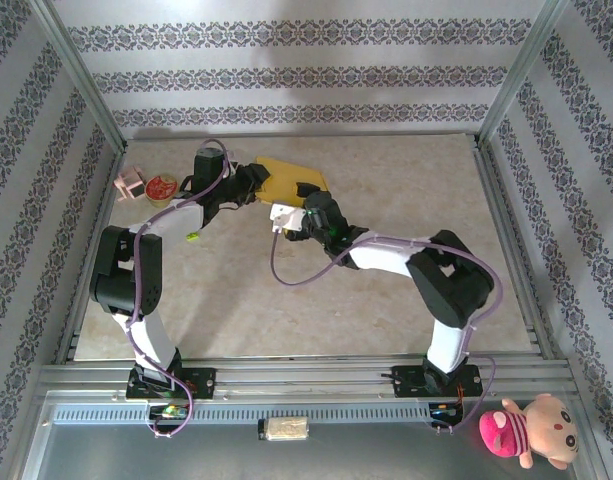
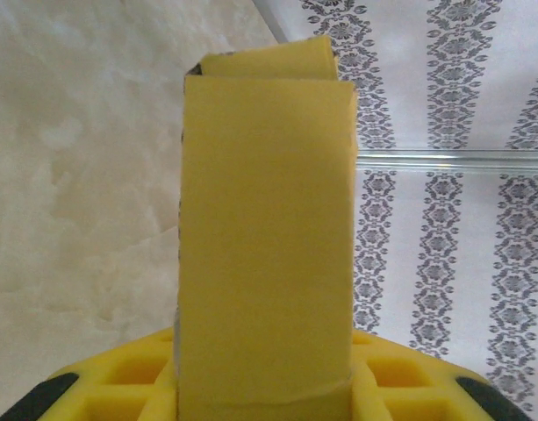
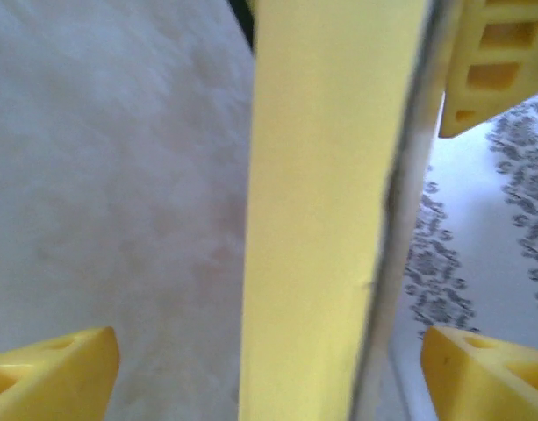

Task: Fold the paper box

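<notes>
left tool (image 2: 264,390) clamps paper box (image 2: 267,219); right tool (image 3: 269,373) straddles it, fingers apart

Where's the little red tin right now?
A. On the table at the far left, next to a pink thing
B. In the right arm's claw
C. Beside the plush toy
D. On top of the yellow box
A: the tin sits on the table at its far left, right beside a pink thing and apart from the box.
</notes>
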Controlling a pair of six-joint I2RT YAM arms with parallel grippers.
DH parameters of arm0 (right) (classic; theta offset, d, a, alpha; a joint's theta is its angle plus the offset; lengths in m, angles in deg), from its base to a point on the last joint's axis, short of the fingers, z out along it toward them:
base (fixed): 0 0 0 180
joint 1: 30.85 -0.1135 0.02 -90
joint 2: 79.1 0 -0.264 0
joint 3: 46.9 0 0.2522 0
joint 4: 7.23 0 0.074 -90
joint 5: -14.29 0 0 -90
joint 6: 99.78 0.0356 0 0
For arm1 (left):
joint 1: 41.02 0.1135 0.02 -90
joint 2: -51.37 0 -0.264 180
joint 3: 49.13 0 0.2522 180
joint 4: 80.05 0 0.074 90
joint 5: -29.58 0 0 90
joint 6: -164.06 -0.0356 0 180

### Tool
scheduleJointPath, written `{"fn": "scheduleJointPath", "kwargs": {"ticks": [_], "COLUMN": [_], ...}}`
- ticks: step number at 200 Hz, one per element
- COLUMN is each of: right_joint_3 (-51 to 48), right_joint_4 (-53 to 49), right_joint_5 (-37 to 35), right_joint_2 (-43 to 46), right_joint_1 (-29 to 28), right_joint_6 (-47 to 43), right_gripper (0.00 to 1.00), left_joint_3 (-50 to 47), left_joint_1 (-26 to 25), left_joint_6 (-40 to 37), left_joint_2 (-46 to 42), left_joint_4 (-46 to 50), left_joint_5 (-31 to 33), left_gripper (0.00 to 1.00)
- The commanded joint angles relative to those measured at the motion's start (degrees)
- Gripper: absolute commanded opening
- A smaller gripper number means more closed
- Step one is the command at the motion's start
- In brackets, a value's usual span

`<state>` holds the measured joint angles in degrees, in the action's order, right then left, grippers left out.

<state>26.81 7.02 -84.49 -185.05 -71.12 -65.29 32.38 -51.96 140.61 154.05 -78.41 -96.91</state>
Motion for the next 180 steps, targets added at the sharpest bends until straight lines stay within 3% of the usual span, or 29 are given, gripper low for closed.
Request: {"fn": "scheduleJointPath", "kwargs": {"ticks": [1, 18, 45, 77, 103, 123, 140, 156, 166, 180], "right_joint_3": [1.58, 1.16, -0.09, -3.31, -6.55, -5.95, 2.57, 14.73, 21.96, 30.62], "right_joint_4": [13.43, 17.58, 19.49, 17.07, 8.38, -8.96, -39.14, -65.70, -77.69, -88.29], "right_joint_5": [-9.18, -9.59, -9.70, -8.46, -5.79, 0.48, 14.22, 26.26, 28.94, 25.84], "right_joint_2": [-3.85, -4.87, -4.62, -1.23, 5.63, 12.82, 16.10, 13.42, 9.83, 4.16], "right_joint_1": [0.09, 0.10, -0.35, -1.30, -1.37, -0.37, 2.71, 6.26, 7.43, 7.73], "right_joint_6": [-8.98, -8.64, -8.31, -6.75, -1.02, 1.56, 4.00, 5.27, 4.57, 4.97], "right_gripper": [0.73, 0.59, 0.50, 0.42, 0.38, 0.38, 0.37, 0.36, 0.38, 0.37], "left_joint_3": [1.49, 1.36, 0.39, -1.03, -1.13, -0.64, 0.10, -0.60, -1.80, -3.57], "left_joint_1": [-0.66, -0.59, -0.63, -0.65, -0.25, 0.24, 0.24, 0.27, 0.22, 0.24], "left_joint_6": [4.58, 5.63, 7.58, 8.45, 3.08, -9.08, -24.69, -38.82, -47.23, -56.98], "left_joint_2": [0.99, 0.87, -0.29, -2.96, -8.03, -15.23, -22.06, -28.03, -31.33, -35.16], "left_joint_4": [-2.39, -2.26, -3.50, -5.27, -1.39, 6.71, 14.46, 18.69, 20.26, 22.14], "left_joint_5": [-1.72, -1.89, -1.69, -0.71, 3.02, 10.50, 18.52, 22.62, 23.01, 21.45], "left_gripper": [0.28, 0.28, 0.29, 0.53, 0.68, 0.77, 0.83, 0.84, 0.84, 0.84]}}
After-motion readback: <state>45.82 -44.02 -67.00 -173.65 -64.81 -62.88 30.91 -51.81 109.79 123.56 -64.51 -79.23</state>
